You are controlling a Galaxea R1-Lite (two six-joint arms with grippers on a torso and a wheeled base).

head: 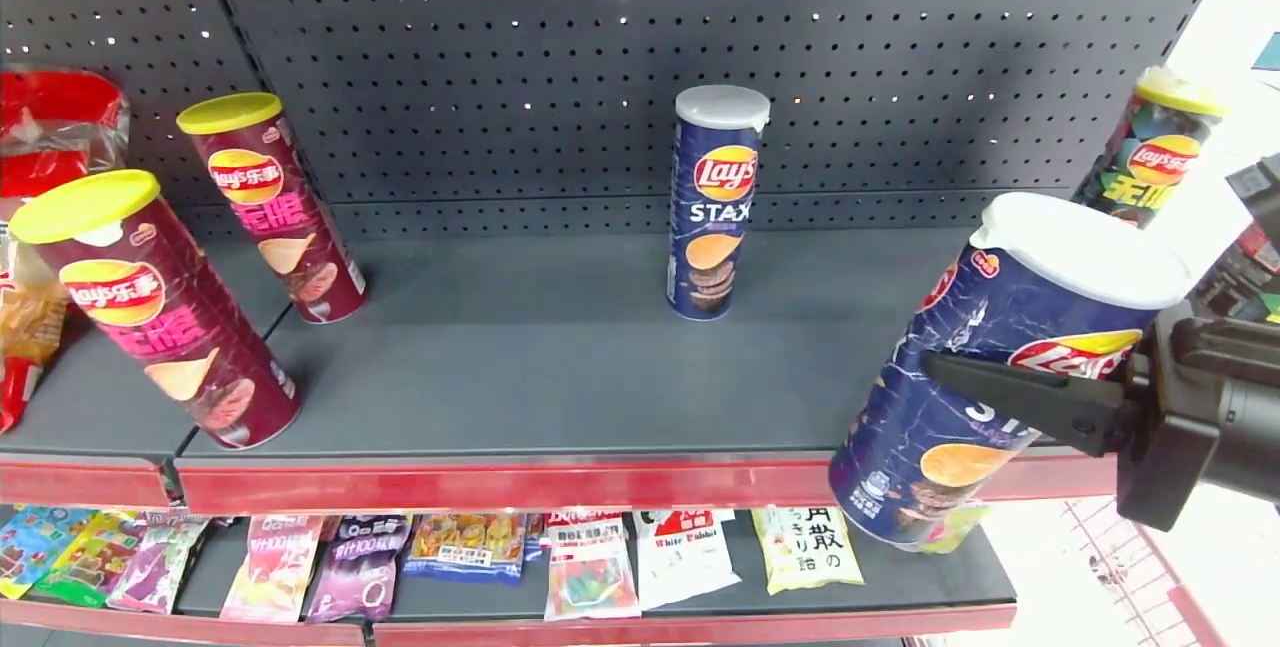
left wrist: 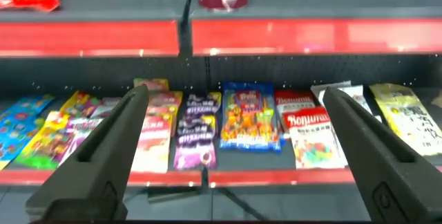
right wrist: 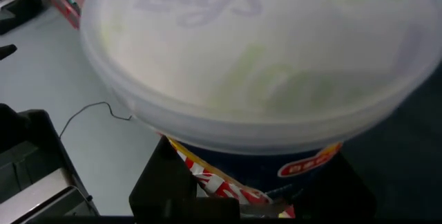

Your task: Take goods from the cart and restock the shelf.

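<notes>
The right gripper (head: 1040, 397) has its jaws closed around the middle of a blue chip can (head: 1010, 297), one black finger lying across the can's front. The can is tilted, with its white lid (right wrist: 262, 51) leaning to the right. It hangs in front of the right end of the shelf (head: 560, 367), its base overlapping the red front rail (head: 500, 485).

The left gripper (left wrist: 235, 96) has its jaws spread wide with nothing between them, facing the candy bags (left wrist: 248, 117) on the lower shelf.

On the upper shelf a second blue can (head: 712, 207) stands upright near the middle. Two maroon cans with yellow lids (head: 275, 207) (head: 160, 312) stand at the left. Another yellow-lidded can (head: 1155, 152) stands at the far right, behind the held one.
</notes>
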